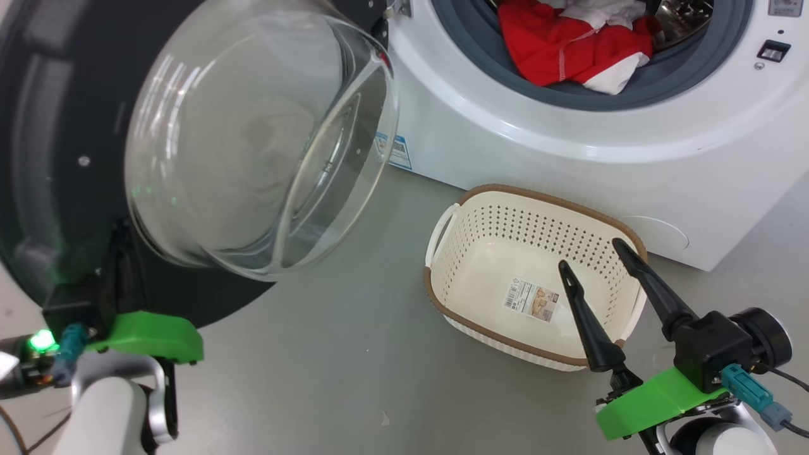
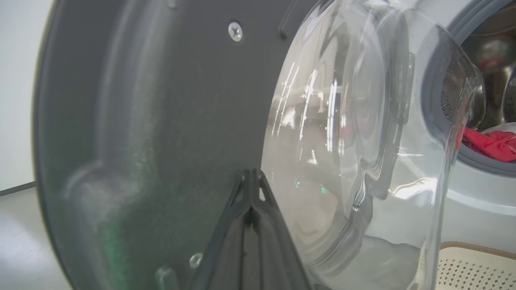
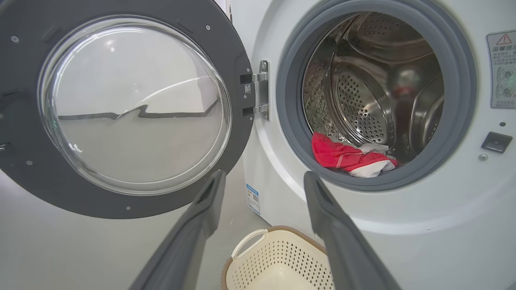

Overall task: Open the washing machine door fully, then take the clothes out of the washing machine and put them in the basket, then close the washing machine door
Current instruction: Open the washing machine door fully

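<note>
The left gripper (image 2: 250, 177) is closed: in the left wrist view its two dark fingers meet in one point and nothing is between them. This point stands against the dark inner face of the washing machine door (image 2: 141, 121), just beside the edge of the glass bowl; I cannot tell if it really touches. The right gripper (image 1: 589, 254) is wide open and holds nothing. In the head view its fingers hang above the basket (image 1: 493, 240), over the side nearer to the robot. The basket stands upright on the grey floor (image 1: 347, 354), just in front of the washing machine (image 1: 569, 139), and only a label lies on its bottom. The door is swung out to the left on its hinge (image 3: 260, 90), so the round mouth of the machine is free. The clothes (image 3: 342, 155), red with white parts, lie at the front of the steel drum (image 3: 363, 108), partly resting on the grey rubber ring (image 3: 290, 121).
</note>
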Robot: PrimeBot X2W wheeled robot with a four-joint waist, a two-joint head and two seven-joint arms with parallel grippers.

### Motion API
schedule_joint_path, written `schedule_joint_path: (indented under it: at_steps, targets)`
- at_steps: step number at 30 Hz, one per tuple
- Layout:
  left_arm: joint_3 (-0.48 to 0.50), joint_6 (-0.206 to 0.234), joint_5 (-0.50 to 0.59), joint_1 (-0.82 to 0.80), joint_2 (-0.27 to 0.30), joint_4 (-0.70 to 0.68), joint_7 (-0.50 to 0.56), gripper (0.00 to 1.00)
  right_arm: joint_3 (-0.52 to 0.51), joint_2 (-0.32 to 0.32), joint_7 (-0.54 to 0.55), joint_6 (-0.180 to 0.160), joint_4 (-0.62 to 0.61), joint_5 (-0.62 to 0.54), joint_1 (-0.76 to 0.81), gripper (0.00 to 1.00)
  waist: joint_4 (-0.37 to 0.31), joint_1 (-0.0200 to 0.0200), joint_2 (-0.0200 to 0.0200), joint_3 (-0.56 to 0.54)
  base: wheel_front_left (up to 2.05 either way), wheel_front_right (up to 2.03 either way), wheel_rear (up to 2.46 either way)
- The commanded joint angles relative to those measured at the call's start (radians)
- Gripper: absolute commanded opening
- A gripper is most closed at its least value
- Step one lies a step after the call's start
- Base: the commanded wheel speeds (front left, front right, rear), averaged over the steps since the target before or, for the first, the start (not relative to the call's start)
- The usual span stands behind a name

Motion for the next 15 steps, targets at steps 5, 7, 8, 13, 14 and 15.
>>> schedule_joint_path:
  at_steps: [5, 7, 8, 13, 14, 15]
  targets:
    - [0.084, -0.005, -0.006, -0.052, 0.062, 0.005, -0.004, 0.0, 0.032, -0.004, 0.01, 0.006, -0.04, -0.007, -0.032, 1.0, -0.006, 0.0, -0.0001, 0.009, 0.0, 0.0, 0.0]
    - [0.094, -0.008, -0.002, -0.057, 0.062, 0.01, -0.004, 0.0, 0.031, -0.006, 0.012, 0.006, -0.042, -0.008, -0.034, 1.0, -0.007, 0.0, -0.0001, 0.011, 0.0, 0.0, 0.0]
    - [0.099, -0.01, 0.0, -0.059, 0.061, 0.013, -0.005, 0.0, 0.031, -0.007, 0.013, 0.006, -0.042, -0.008, -0.035, 1.0, -0.008, 0.0, -0.0001, 0.011, 0.0, 0.0, 0.0]
    - [0.12, -0.013, 0.014, -0.065, 0.055, 0.027, -0.005, 0.0, 0.033, -0.008, 0.015, 0.006, -0.043, -0.008, -0.038, 1.0, -0.011, 0.0, -0.0001, 0.013, 0.0, 0.0, 0.0]
    - [0.124, -0.013, 0.017, -0.064, 0.053, 0.028, -0.005, 0.0, 0.034, -0.008, 0.016, 0.006, -0.043, -0.008, -0.039, 1.0, -0.012, 0.0, -0.0001, 0.014, 0.0, 0.0, 0.0]
    - [0.127, -0.013, 0.019, -0.063, 0.051, 0.029, -0.005, 0.0, 0.034, -0.009, 0.016, 0.006, -0.043, -0.008, -0.04, 1.0, -0.013, 0.0, -0.0001, 0.014, 0.0, 0.0, 0.0]
